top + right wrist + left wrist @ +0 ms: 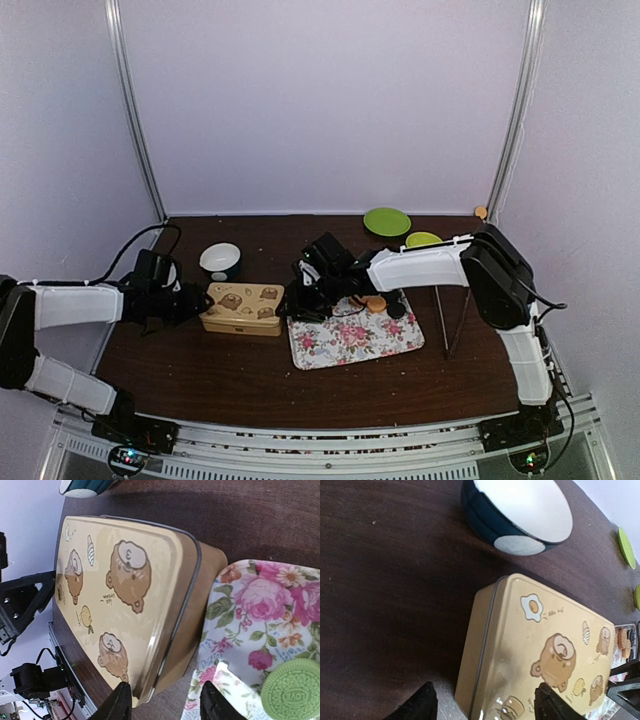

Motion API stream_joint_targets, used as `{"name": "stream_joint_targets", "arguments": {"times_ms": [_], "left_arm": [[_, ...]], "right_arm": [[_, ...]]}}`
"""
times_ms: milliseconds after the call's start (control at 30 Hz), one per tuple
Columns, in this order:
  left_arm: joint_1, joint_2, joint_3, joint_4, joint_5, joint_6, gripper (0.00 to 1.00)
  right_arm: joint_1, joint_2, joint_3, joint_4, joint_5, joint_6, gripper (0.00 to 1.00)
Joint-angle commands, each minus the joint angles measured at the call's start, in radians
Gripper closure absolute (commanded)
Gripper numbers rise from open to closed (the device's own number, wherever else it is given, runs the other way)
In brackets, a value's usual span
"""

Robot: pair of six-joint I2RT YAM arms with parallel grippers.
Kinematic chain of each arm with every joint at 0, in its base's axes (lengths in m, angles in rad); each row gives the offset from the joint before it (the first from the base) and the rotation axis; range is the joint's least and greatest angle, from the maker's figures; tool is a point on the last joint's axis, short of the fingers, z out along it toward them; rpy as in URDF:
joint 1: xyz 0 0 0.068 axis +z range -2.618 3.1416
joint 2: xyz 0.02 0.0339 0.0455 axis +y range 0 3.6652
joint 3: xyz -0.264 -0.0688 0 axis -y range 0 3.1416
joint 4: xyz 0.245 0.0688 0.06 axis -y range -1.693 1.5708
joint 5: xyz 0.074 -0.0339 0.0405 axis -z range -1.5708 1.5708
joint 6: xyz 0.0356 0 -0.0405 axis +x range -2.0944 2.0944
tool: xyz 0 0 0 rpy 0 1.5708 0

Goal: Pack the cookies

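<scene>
A: Where does the tin (pixel 241 307) sit?
B: Lid on; one short end lies between the left gripper (pixel 482 706)'s spread jaws, the other just ahead of the right gripper (pixel 165 705)'s, less wide; neither holds anything.
A: And the cookies (pixel 368 302)?
B: On the floral tray (pixel 260 630), behind the right jaws; a green cookie (pixel 291 689) shows beside them.
A: Which step?
B: Lid work, I judge; opening or just closed, I can't say.

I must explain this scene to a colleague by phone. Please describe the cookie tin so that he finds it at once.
On the dark wooden table, look left of the floral tray, just in front of the dark blue bowl. The cookie tin is the flat tan rectangular box with its lid closed, the only thing printed with cartoon bears and a fried egg.
</scene>
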Motion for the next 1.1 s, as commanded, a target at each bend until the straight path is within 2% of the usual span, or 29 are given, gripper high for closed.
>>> {"name": "stream_joint_targets", "arguments": {"times_ms": [0,133,233,300,400,433,467,500,533,600,733,900,1067], "left_arm": [[-0.009,-0.147,0.085,-0.156,-0.062,0.082,0.3],[-0.009,-0.258,0.217,-0.326,-0.143,0.164,0.24],[-0.009,-0.313,0.351,-0.451,-0.214,0.239,0.2],[-0.009,-0.337,0.434,-0.505,-0.255,0.297,0.16],[-0.009,-0.363,0.52,-0.535,-0.309,0.367,0.13],[-0.009,-0.37,0.536,-0.535,-0.326,0.387,0.11],[-0.009,-0.379,0.544,-0.531,-0.344,0.402,0.04],[-0.009,-0.384,0.543,-0.521,-0.358,0.416,0.03],[-0.009,-0.389,0.534,-0.504,-0.372,0.426,0.02],[-0.009,-0.392,0.512,-0.473,-0.391,0.444,0.02],[-0.008,-0.383,0.461,-0.406,-0.425,0.485,0.02],[-0.009,-0.408,0.347,-0.333,-0.429,0.455,0.02],[-0.009,-0.394,0.348,-0.331,-0.427,0.452,0.02]], "right_arm": [[-0.008,-0.157,-0.054,0.038,0.089,-0.075,0.52],[-0.013,-0.325,-0.102,0.001,0.247,-0.201,0.47],[-0.016,-0.456,-0.112,-0.095,0.419,-0.311,0.44],[-0.015,-0.565,-0.146,-0.148,0.577,-0.378,0.42],[-0.014,-0.734,-0.285,-0.133,0.841,-0.411,0.35],[-0.014,-0.799,-0.352,-0.104,0.933,-0.403,0.29],[-0.016,-0.866,-0.423,-0.052,1.008,-0.391,0.2],[-0.018,-0.93,-0.504,-0.021,1.072,-0.386,0.05],[-0.024,-0.996,-0.578,0.028,1.11,-0.388,0.01],[-0.054,-1.106,-0.696,0.114,1.116,-0.409,0.0],[-0.135,-1.219,-0.814,0.125,1.086,-0.412,0.0],[-0.203,-1.225,-0.833,0.039,1.108,-0.328,0.0],[-0.227,-1.213,-0.841,0.034,1.055,-0.347,0.0]]}}
